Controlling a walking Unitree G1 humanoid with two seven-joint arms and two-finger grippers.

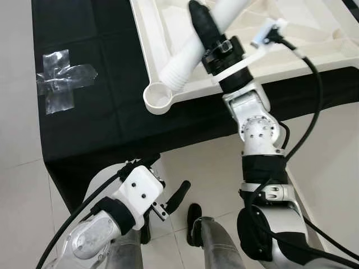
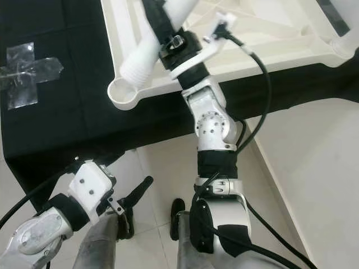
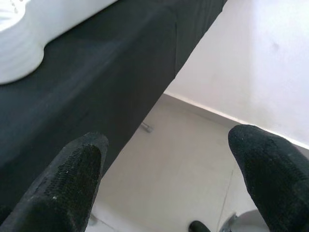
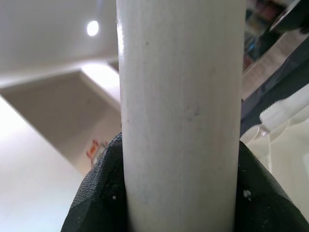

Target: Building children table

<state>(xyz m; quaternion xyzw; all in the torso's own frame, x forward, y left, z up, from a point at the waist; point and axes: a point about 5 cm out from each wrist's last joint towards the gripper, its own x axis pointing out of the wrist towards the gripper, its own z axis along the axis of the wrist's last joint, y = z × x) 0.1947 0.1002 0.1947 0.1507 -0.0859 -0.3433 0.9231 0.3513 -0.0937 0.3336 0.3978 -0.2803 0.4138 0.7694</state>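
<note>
Right gripper (image 1: 208, 25) pinches white table leg (image 1: 193, 53), threaded end near corner socket (image 1: 159, 97) of overturned tabletop (image 2: 269, 47) on black bench (image 1: 101, 106). Left gripper (image 3: 169, 159) spread, low, near bench edge.

A glossy white plastic children's tabletop (image 1: 314, 53), lying upside down, is shown against a matte black tablecloth (image 1: 106, 112). A white cylindrical table leg (image 1: 193, 53), ridged with fine rings at its threaded end, is clasped by the black-fingered right gripper (image 1: 205, 28). At nine o'clock on the cloth, a cross of clear, shiny, crinkled tape (image 1: 61, 78) is seen. The pale grey tiled floor (image 1: 331, 168) is crossed by thin darker grout lines. At six o'clock, the black-fingered left gripper (image 1: 179, 196) is carried on a silver arm with a white wrist housing (image 1: 140, 190).
</note>
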